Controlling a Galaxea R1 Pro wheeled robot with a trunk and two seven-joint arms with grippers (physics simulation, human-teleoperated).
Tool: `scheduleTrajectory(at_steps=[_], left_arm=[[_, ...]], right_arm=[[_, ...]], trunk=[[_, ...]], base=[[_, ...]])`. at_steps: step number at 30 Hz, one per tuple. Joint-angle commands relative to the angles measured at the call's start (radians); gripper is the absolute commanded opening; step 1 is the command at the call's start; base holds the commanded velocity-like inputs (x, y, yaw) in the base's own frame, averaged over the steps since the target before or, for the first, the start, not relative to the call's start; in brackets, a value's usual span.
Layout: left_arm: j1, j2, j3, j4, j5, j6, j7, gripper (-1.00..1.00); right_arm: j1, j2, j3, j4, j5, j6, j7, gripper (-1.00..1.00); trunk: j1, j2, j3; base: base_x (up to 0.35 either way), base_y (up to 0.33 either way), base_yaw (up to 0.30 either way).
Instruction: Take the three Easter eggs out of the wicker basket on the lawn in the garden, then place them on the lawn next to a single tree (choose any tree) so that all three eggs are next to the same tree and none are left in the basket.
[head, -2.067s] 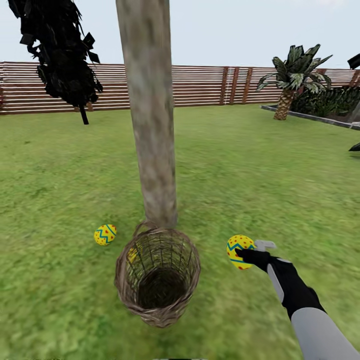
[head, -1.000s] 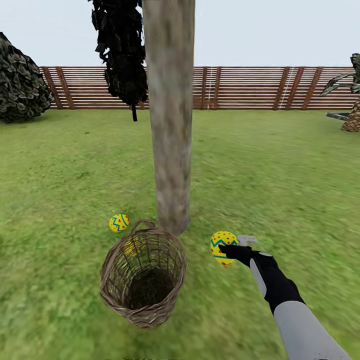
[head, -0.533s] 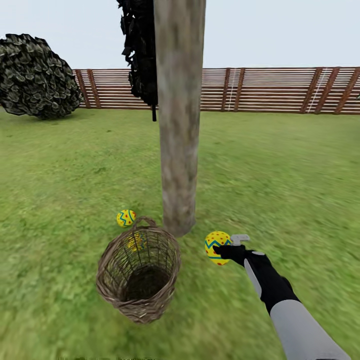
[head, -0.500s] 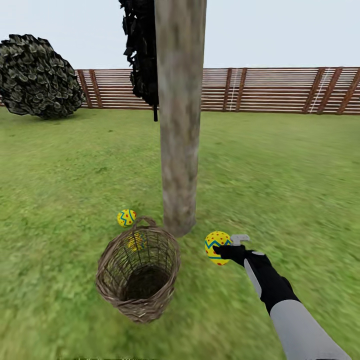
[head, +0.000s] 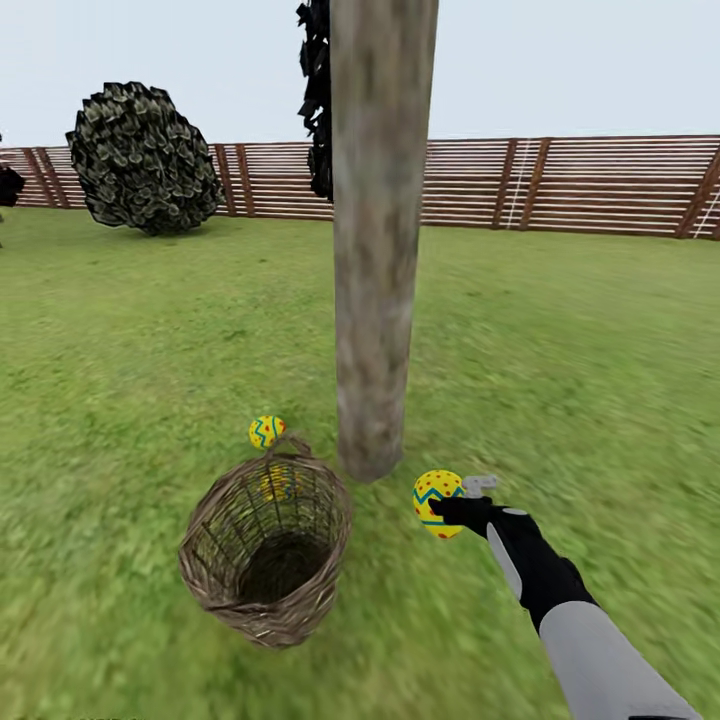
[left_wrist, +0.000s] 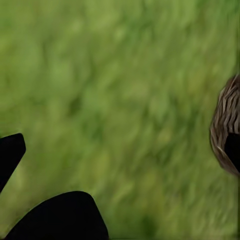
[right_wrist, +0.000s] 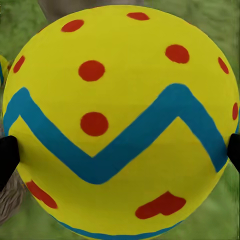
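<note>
Three eggs by my count: one egg (head: 437, 503) clamped in my right pincer (head: 447, 508) above the lawn (head: 560, 350), just right of the tree (head: 378, 240); a second egg (head: 266, 431) lying on the grass behind the wicker basket (head: 265, 550), left of the trunk; a third egg (head: 277, 484) showing yellow through the weave at the basket's far wall, whether inside or behind it I cannot tell. One basket, one thick trunk, one round bush (head: 143, 158), one slatted fence (head: 580, 185). My left pincer (left_wrist: 35, 200) shows dark parts over grass; apart or together, I cannot tell.
</note>
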Motion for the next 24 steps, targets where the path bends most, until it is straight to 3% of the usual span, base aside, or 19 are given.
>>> scheduleTrajectory(at_steps=[1,5,20,24], left_arm=[[0.0,0.0,0.001,-0.003,0.01,0.005,0.007,1.0],[0.0,0.0,0.001,-0.003,0.01,0.005,0.009,1.0],[0.001,-0.004,0.001,-0.003,0.007,0.005,0.006,1.0],[0.0,-0.001,0.002,0.013,0.017,0.013,0.004,1.0]], right_arm=[[0.0,0.0,-0.003,-0.001,0.001,0.005,0.004,-1.0],[0.0,0.016,-0.002,0.0,0.002,0.005,0.002,-1.0],[0.0,0.019,0.0,0.001,0.002,0.009,0.002,-1.0],[-0.001,0.023,0.0,0.028,0.002,0.009,0.002,-1.0]], trunk=[[0.0,0.0,0.0],[0.0,0.0,0.002],[0.0,0.0,0.009],[0.0,0.0,0.011]], base=[[0.15,-0.325,0.279],[0.15,-0.325,0.279],[0.21,-0.276,0.279],[0.086,-0.109,0.279]])
